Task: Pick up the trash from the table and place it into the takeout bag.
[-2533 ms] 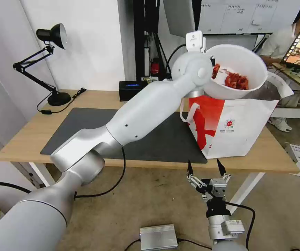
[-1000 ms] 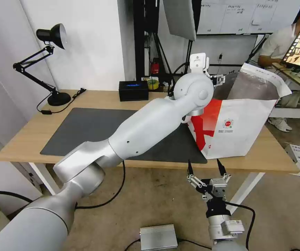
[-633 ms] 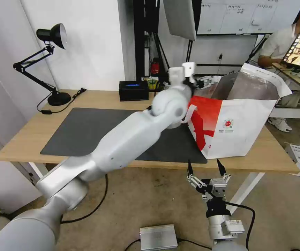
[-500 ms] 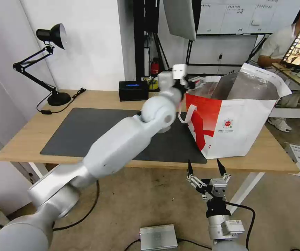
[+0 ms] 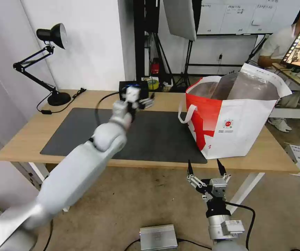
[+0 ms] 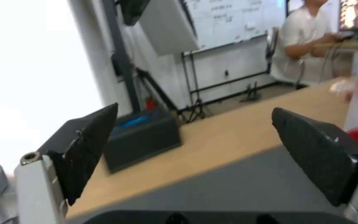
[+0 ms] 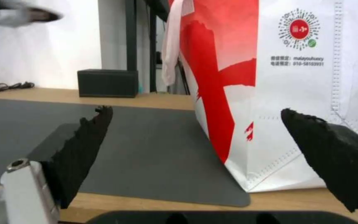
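Left wrist: left gripper (image 6: pixel 191 155) wide open, empty; over table (image 6: pixel 228 130).

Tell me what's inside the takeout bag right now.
Looking into the takeout bag from the head view, silver foil lining shows at its open top. Its walls hide the bottom, so contents cannot be seen.

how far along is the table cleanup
Looks nearly done: no trash lies on the table or its mat, and the takeout bag stands open. The left end effector is open and empty above the mat; the right end effector waits open at the front table edge.
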Motion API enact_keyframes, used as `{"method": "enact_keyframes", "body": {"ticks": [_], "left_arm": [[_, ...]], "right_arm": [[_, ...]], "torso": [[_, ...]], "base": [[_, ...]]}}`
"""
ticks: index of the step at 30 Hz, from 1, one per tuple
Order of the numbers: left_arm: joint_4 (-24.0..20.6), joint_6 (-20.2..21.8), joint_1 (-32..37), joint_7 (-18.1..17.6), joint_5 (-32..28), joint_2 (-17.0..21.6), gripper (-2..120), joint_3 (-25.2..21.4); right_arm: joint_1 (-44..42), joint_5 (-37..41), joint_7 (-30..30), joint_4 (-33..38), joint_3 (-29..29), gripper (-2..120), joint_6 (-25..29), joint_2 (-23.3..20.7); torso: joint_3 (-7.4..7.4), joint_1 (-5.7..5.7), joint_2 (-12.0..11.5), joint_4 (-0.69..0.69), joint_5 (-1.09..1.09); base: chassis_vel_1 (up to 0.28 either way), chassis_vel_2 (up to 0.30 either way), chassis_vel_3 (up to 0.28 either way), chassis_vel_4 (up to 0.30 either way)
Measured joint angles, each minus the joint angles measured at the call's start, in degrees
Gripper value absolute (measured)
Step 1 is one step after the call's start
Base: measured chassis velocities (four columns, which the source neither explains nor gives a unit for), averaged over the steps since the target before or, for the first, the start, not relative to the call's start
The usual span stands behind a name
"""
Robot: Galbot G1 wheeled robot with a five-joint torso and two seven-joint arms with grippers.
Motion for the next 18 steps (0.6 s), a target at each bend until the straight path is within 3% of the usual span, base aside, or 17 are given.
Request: {"method": "enact_keyframes", "body": {"ticks": [4, 5, 9, 18], "left_arm": [[-2.8, -1.2, 7.4, 3.6, 3.5, 0.7, 100, -6.6], [-5.1, -1.8, 12.0, 4.9, 4.9, 0.9, 100, -9.8], [-10.3, -2.1, 20.2, 5.3, 5.4, -0.1, 100, -15.4], [-14.2, -3.0, 30.0, 5.5, 6.6, -4.2, 100, -22.7]], "right_arm": [[0.0, 0.0, 0.0, 0.0, 0.0, 100, 0.0, 0.0], [0.0, 0.0, 0.0, 0.0, 0.0, 100, 0.0, 0.0], [0.0, 0.0, 0.0, 0.0, 0.0, 100, 0.0, 0.0], [0.0, 0.0, 0.0, 0.0, 0.0, 100, 0.0, 0.0]], "torso": [[0.00, 0.00, 0.0, -0.01, 0.01], [0.00, -0.01, 0.0, 0.00, 0.01], [0.00, -0.01, 0.0, 0.00, 0.03], [0.00, -0.01, 0.0, -0.01, 0.02]], "base": [[0.000, 0.000, 0.000, 0.000], [0.000, 0.000, 0.000, 0.000], [0.000, 0.000, 0.000, 0.000], [0.000, 0.000, 0.000, 0.000]]}}
